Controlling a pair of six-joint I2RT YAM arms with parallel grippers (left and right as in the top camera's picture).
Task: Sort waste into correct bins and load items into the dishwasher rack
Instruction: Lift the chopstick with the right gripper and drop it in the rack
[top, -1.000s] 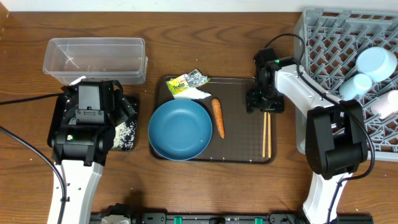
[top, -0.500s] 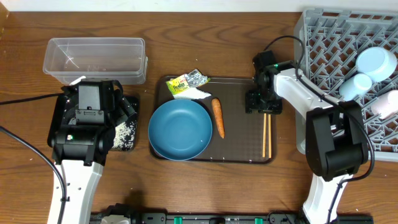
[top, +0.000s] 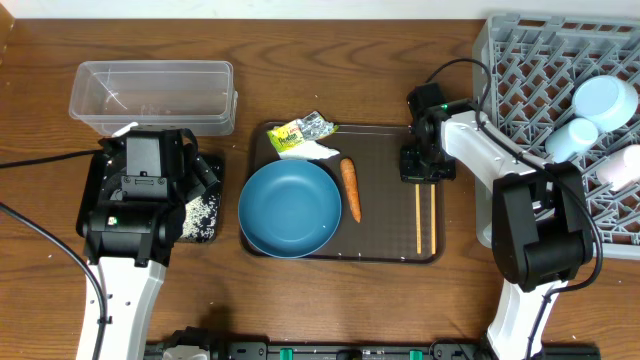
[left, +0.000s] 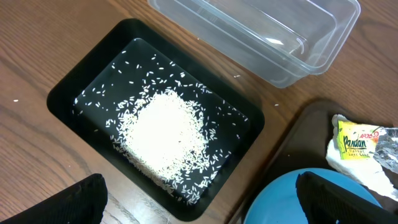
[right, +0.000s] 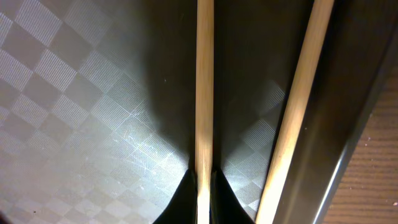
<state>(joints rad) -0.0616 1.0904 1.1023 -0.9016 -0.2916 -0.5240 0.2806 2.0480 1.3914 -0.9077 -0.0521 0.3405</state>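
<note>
Down low over the right side of the brown serving tray (top: 390, 150) with the right gripper (top: 422, 165). Closed there on the first chopstick (right: 204, 93): in the wrist view, dark fingertips (right: 183, 202) pressed against both sides of the thin wooden stick. Whether lifted or resting on the tray, cannot tell. Just to the right of it, slightly slanted, the second chopstick (right: 297, 106), loose and close along the tray's raised rim. From overhead, both lying lengthwise, near each other without touching.

Further left on the same tray: wide dark-blue bowl (top: 290, 208), upright, with the carrot (top: 350, 190) just beside its right edge. At the tray's far edge, the yellow-and-silver wrapper (top: 303, 128), touching the white tissue (top: 312, 150), the tissue between wrapper and bowl.

Left of the serving tray, hovering above the black tray (left: 93, 70) with the left gripper (left: 199, 186): fingers (left: 81, 199) spread wide at the bottom corners of the wrist view, nothing between them. Inside the black tray, a heap of white rice (left: 165, 134) with stray grains scattered around it. Just beyond, the clear tub (left: 261, 31), standing on the table (top: 400, 300).

At the table's right end, the grey dishwasher rack (top: 520, 60), holding a light-blue bowl (top: 603, 100), a smaller pale-blue round piece (top: 568, 137) just beside it, and a whitish piece (top: 625, 165) cut off by the frame edge; cup or not, cannot tell.
</note>
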